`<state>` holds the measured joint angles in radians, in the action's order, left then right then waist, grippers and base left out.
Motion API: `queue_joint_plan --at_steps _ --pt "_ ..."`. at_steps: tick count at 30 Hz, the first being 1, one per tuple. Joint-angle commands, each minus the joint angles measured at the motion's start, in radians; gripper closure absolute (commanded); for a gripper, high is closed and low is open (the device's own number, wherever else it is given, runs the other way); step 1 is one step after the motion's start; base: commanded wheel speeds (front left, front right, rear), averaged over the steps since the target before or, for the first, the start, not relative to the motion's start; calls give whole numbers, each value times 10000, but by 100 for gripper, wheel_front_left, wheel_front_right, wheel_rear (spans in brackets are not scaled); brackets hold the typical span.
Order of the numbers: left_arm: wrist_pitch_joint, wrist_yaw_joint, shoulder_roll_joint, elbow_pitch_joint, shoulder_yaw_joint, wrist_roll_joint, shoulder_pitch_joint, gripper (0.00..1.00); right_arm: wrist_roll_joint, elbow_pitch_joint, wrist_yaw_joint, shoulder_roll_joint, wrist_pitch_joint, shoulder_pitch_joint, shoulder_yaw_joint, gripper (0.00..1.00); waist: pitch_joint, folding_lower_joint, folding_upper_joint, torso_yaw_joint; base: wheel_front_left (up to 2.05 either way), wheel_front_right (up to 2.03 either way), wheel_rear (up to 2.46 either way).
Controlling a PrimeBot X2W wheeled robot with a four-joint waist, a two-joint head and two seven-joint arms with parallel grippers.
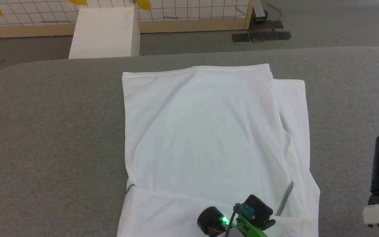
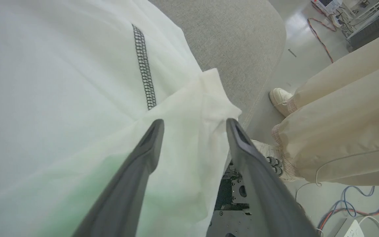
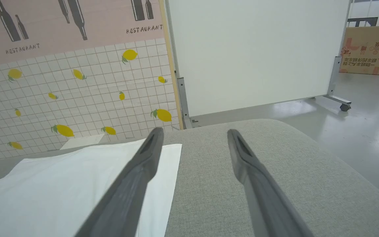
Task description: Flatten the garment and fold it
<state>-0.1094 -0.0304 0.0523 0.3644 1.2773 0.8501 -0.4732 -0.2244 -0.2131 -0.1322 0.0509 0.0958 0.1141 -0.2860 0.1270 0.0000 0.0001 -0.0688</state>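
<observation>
In the head view the grey padded surface (image 1: 44, 131) runs across the whole picture. A rigid white box (image 1: 104, 33) stands beyond its far edge at 11 o'clock, before a lemon-print grid panel (image 1: 28, 13). The white T-shirt (image 1: 209, 131) lies flat on the surface at the middle of the view. Its left edge is straight and a second layer of cloth shows along its right side from 1 to 4 o'clock. One short grey zigzag seam (image 1: 129, 188) marks its 7 o'clock corner. A longer one (image 1: 285, 197) slants at 5 o'clock.

The left gripper (image 2: 194, 121) hangs over the near right corner of the T-shirt, its green-lit wrist at 6 o'clock in the head view. In the left wrist view its jaws stand wide apart. The shirt's folded corner lies between and behind them, touched by the right-hand tip at most and pinched by neither. The seam runs up toward 11 o'clock, and a person's beige trousers (image 2: 341, 131) and white shoe (image 2: 280, 98) stand at 3 o'clock beside the surface.

The right gripper (image 3: 192, 131) hovers at 4 o'clock in the head view, off the T-shirt and well apart from it. Its jaws are wide and hold nothing. The shirt's far right corner lies at 9 o'clock from them, behind the left-hand finger in the right wrist view.
</observation>
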Motion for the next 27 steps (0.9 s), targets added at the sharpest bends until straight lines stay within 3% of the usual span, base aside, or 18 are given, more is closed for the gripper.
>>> queue_joint_plan --at_steps 1,8,13,17,21,27 --pt "42 78 -20 -142 12 177 -272 0 71 3 15 -7 4 -129 -27 0 -47 0 -1 99 0 0 0" --pt "812 -26 -20 -955 -540 1612 -846 0 50 -88 15 -7 -47 -33 -140 0 -198 0 -1 422 0 0 0" --pt "2200 -636 49 -1089 -1550 1442 -1375 0 27 -147 15 -7 -69 68 -199 0 -305 0 -1 605 0 0 0" --pt "3456 -1561 832 -1488 -2609 587 -1463 0 2 -178 15 -7 -75 161 -195 0 -384 0 -1 683 0 0 0" --pt "3696 -2312 1833 -2674 -3923 -394 -880 0 -22 -181 15 -7 -49 245 -222 0 -423 0 -1 767 0 0 0" --pt "3708 -2996 2915 -4865 -6306 -1762 1439 0 -67 -98 15 -7 -3 374 -161 0 -530 0 -1 867 0 0 0"
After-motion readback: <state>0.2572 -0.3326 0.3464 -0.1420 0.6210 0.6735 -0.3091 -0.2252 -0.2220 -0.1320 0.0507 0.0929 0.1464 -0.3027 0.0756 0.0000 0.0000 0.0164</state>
